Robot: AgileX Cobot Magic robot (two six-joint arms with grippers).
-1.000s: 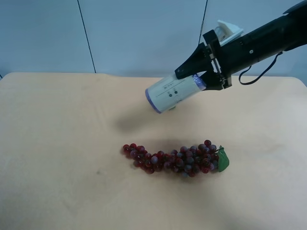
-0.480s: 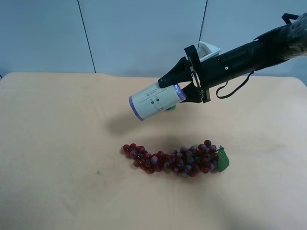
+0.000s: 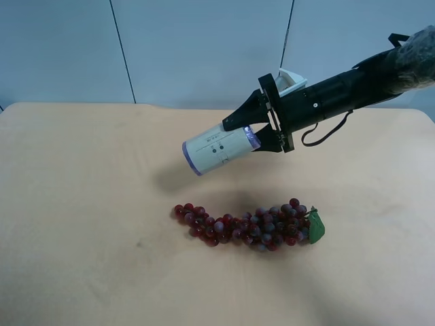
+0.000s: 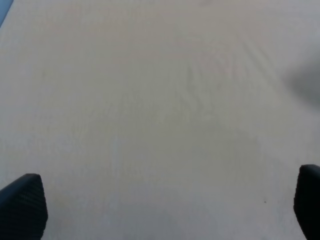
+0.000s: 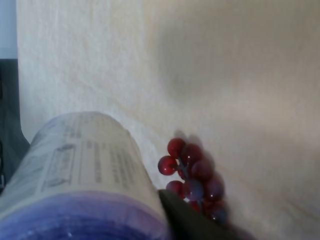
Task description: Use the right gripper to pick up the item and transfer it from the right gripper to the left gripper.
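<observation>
The item, a cream-white can [image 3: 219, 149] with a purple lid and rim, hangs tilted in the air above the table. The right gripper [image 3: 253, 134], black with a white wrist piece, is shut on its lid end. The right wrist view shows the can [image 5: 85, 165] close up with one black fingertip [image 5: 187, 220] beside it. The left gripper [image 4: 160, 205] is out of the exterior high view. In the left wrist view its two black fingertips stand far apart over bare table, open and empty.
A bunch of red-purple grapes [image 3: 248, 227] with a green leaf lies on the beige table [image 3: 81, 204] below the can; it also shows in the right wrist view [image 5: 192, 180]. A blue-grey wall stands behind the table.
The right gripper has carried the can leftward across the exterior high view and slightly down over the first half second, then nearly held still. The grapes have not moved.
</observation>
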